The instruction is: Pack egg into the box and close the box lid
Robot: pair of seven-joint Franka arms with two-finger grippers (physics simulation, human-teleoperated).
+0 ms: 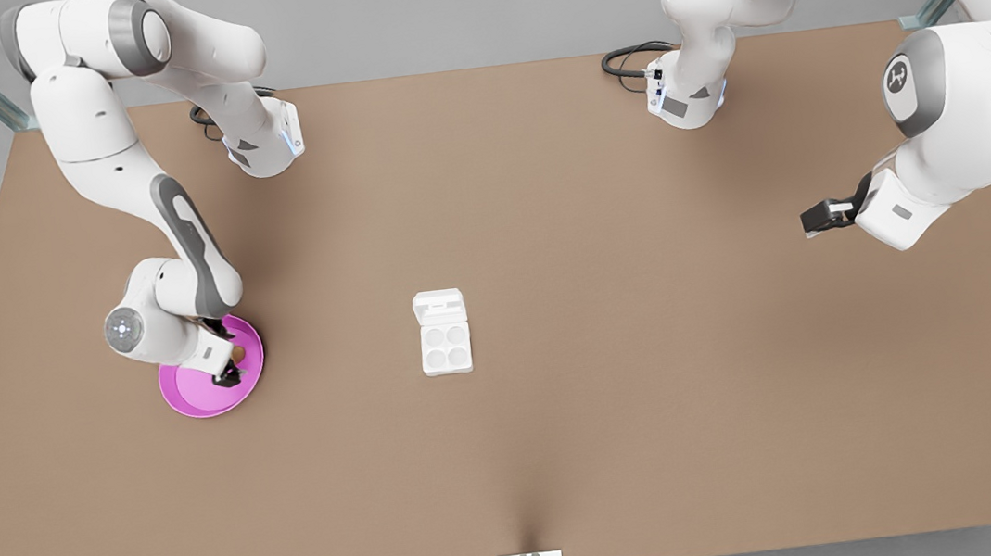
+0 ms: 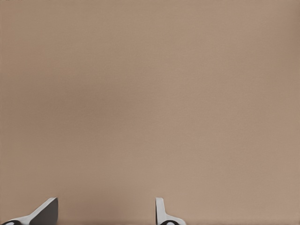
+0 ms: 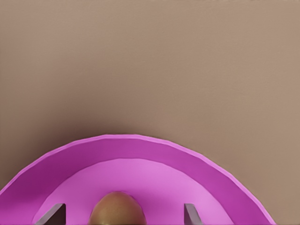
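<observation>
Matte brown table (image 1: 568, 419) | right tool (image 3: 121, 213) released, straddling oval egg (image 3: 117, 208) | left tool (image 2: 105, 211) released

arms: two, glossy white rounded shells | joints: grey bands, round grey caps with small white dot marks, red and green specks on one cap | logo: white emblem on a grey disc | bases: black cables looped beside each | hands: white blocks, dark fingers (image 1: 820, 218) with pale grey tips
</observation>
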